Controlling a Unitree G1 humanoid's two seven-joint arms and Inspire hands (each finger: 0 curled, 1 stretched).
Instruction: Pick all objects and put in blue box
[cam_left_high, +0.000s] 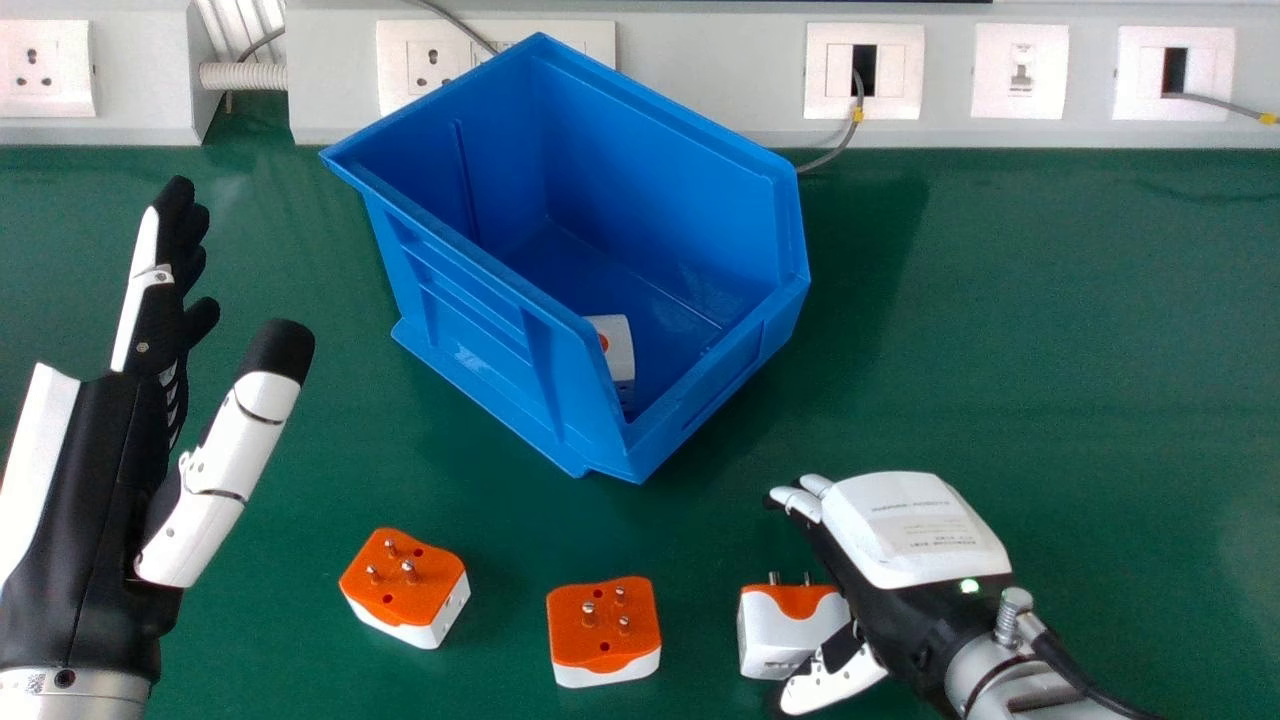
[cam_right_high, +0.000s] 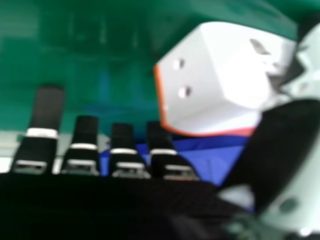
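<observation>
Head view, and you're looking at a blue box (cam_left_high: 455, 320) standing on the green bench (cam_left_high: 1050, 350), its low front lip facing your right hand (cam_left_high: 900, 530), probably giving you the easiest way in. One white piece (cam_left_high: 612, 345) is already sitting inside, by the near corner, so you're working on what's left!

Three plug adapters are waiting on the box's near side: the left adapter (cam_left_high: 405, 590) is lying nearer you and to the box's left, the middle adapter (cam_left_high: 603, 630) is resting straight out from its near corner, both pointing pins upward, and the right adapter (cam_left_high: 790, 635) is lying nearer you and to the right, pointing its pins boxward.

That last one looks like your current pick. You're holding the right hand palm down there, fingers spread and straight on the box side, thumb seemingly touching the white body from the near side; nothing is being pinched yet. That placing is bracketing the adapter, so closing should be squeezing it between thumb and fingers. Watch it: a shallow pinch could be tipping it out. Your left hand (cam_left_high: 215, 470) is standing open, left of the box.
</observation>
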